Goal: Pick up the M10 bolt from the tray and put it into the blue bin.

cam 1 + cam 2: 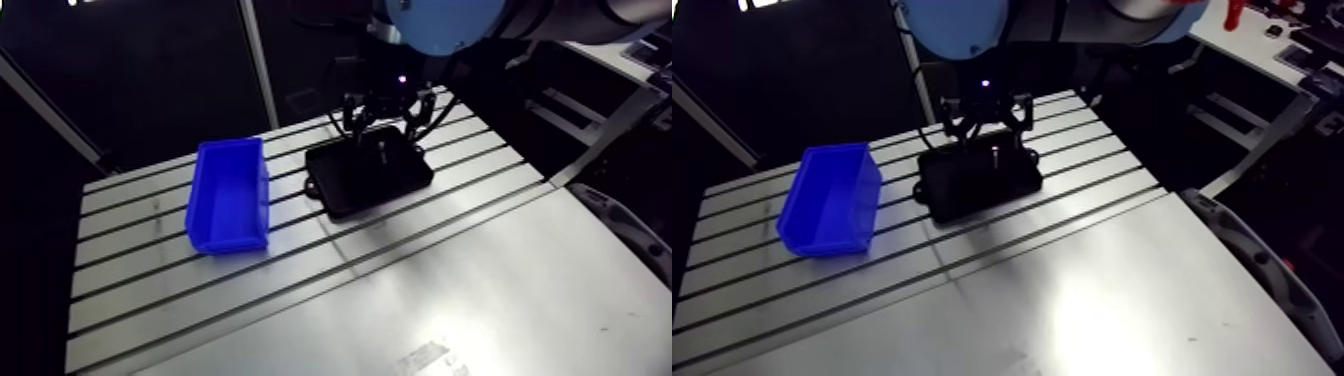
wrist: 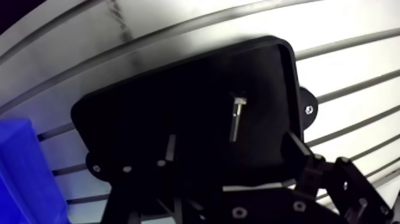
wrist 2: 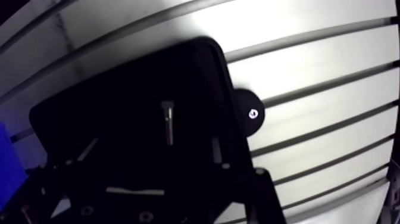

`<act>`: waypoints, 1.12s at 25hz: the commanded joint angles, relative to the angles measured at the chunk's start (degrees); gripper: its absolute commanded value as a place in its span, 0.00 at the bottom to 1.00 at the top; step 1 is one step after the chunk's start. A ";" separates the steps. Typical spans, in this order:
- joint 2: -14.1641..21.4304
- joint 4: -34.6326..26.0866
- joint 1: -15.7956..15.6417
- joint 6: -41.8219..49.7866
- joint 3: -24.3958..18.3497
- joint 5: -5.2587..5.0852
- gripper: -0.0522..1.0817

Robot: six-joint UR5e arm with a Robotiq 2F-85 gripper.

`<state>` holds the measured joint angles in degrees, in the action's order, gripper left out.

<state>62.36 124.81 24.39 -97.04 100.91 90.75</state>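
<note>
Tray (image 2: 149, 101): matte black, rounded rectangle.
Bolt (image 2: 236, 119): slim, shiny metal, standing upright inside.
Bin (image 1: 228, 195): blue plastic, boxy.
Claw (image 2: 232, 149): spread wide, empty.

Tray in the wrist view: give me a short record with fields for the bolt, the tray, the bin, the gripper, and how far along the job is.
bolt: standing upright inside the tray, not gripped
tray: black, on the slotted table
bin: blue, beside the tray, apart from it, no bolt in it
gripper: open, over the tray, bolt in line with its gap
progress: pick not yet done
</note>
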 commanded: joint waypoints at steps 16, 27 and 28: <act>-4.06 1.45 -0.13 0.67 -2.78 -0.10 0.38; -3.97 1.36 -0.39 0.75 -2.43 -0.01 0.42; -3.97 1.36 -0.39 0.75 -2.43 0.08 0.42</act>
<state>58.36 126.25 24.06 -96.29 98.51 90.74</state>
